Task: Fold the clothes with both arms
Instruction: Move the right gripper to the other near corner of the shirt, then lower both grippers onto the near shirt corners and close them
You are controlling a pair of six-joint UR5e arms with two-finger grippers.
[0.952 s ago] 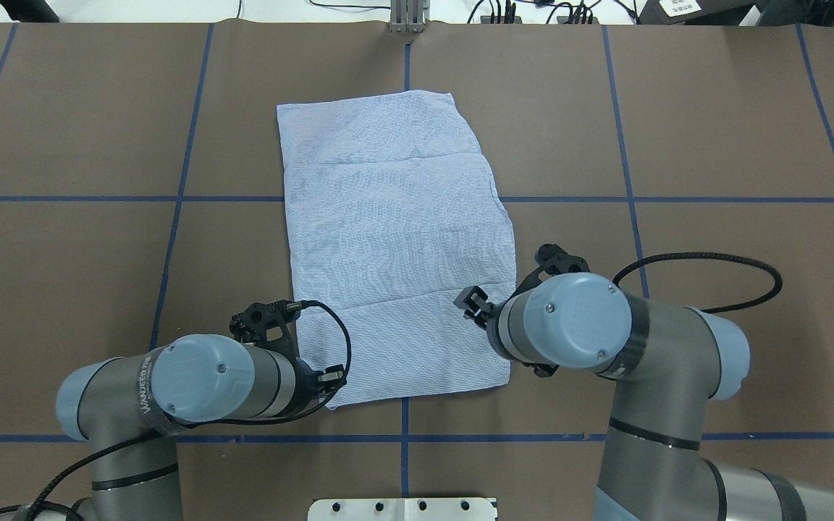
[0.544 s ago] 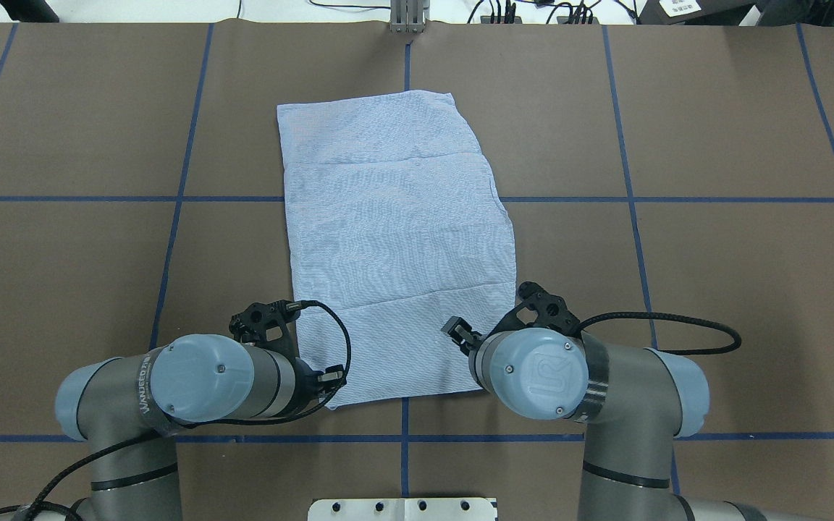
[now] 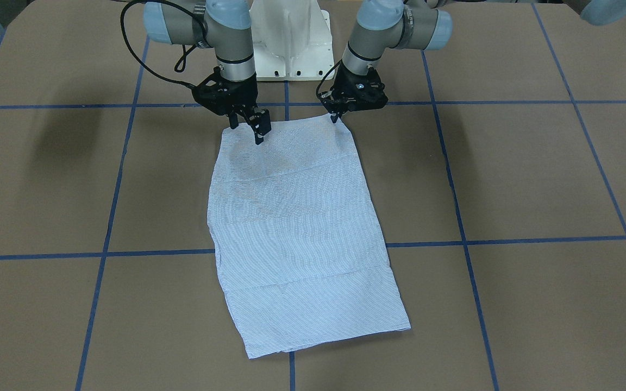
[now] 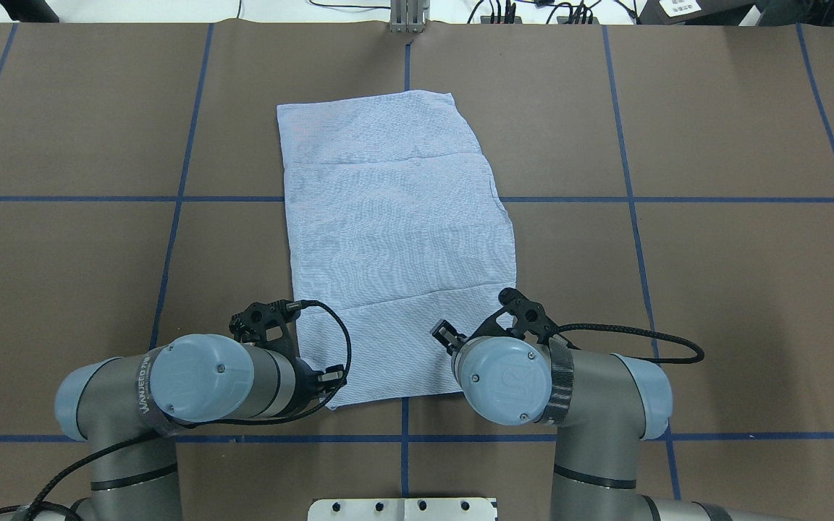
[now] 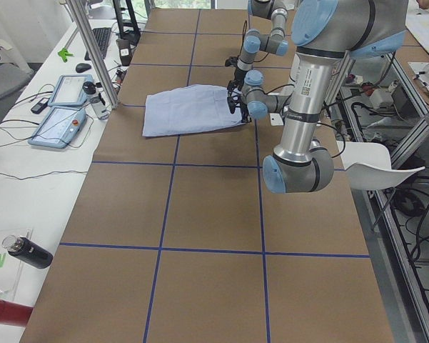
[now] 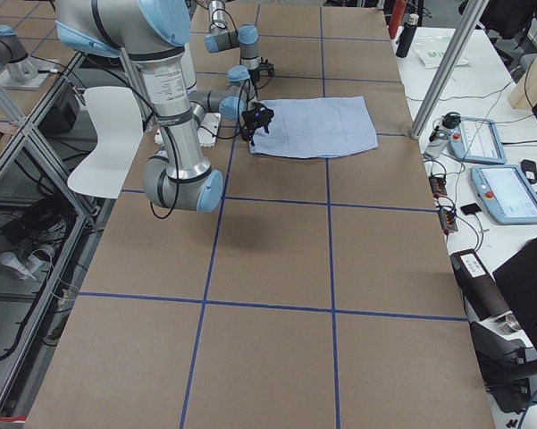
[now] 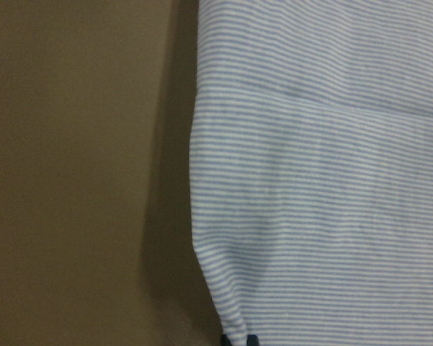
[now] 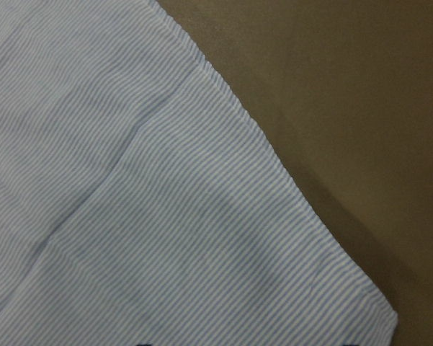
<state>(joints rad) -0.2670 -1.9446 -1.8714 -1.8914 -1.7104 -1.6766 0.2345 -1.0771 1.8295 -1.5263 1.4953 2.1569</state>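
I see brown bench (image 4: pixel 62 253) w/ blue tape grid (image 4: pixel 98 199), control pad (image 6: pixel 509 194) beyond far edge. Left claw (image 3: pixel 336 116) pinches cloth's (image 4: pixel 395 239) near corner; right claw (image 3: pixel 259 129) wide above it. Overhead, wrists mostly hide both.

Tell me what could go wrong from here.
The open right gripper hangs over the cloth a little inward of its corner; closing there could leave that corner drooping.
The shirt appears folded in layers, so a pinch might catch only the top one, and the fold could open.
The left gripper sits right at the other corner, so the lift may be uneven.
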